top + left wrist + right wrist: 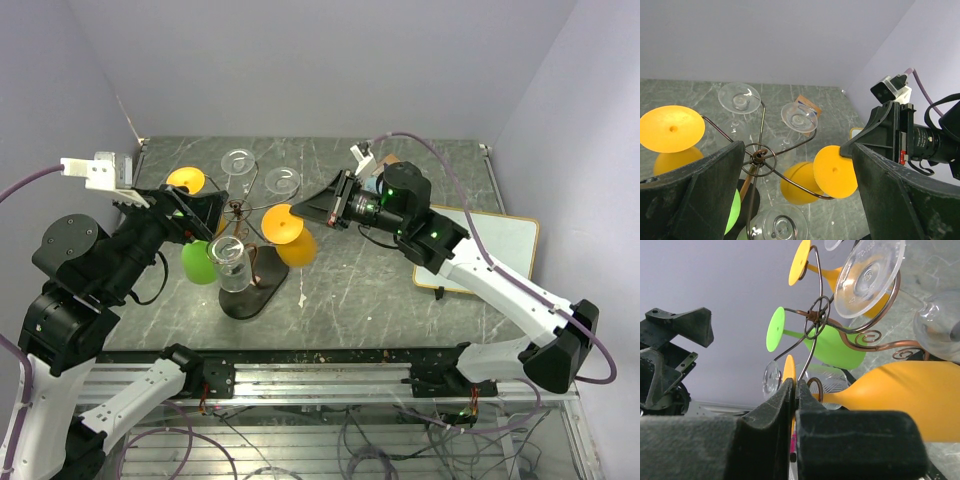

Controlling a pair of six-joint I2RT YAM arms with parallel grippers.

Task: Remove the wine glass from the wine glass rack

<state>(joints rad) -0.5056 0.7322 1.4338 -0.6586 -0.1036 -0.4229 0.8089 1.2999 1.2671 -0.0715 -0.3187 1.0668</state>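
We find the orange wine glass (290, 238) hanging foot-up on the right-hand side of the wine glass rack (240, 210), its stem caught in one of the curled wire arms and its bowl drooping outward toward the right arm, so the whole glass sits tilted, not plumb. The right gripper (305, 211) has its fingers drawn together on the rim of that glass's flat foot. In the right wrist view the disc's thin edge runs into the narrow slot between the pads, though the contact is so close to the lens that we take the clamp as likely rather than certain. We judge the foot was chosen because it is the one part standing clear of the wire. The left gripper (205, 212) sits on the opposite side of the rack, level with the central ring, jaws spread wide and holding nothing. It seems placed to steady the stand if it tips. A green glass (198, 262), three clear glasses (230, 262) and a second orange glass (185, 180) crowd the other arms. In our view the next move calls for drawing the stem out along its arm's open end, slowly enough not to drag the light rack or knock its neighbours.
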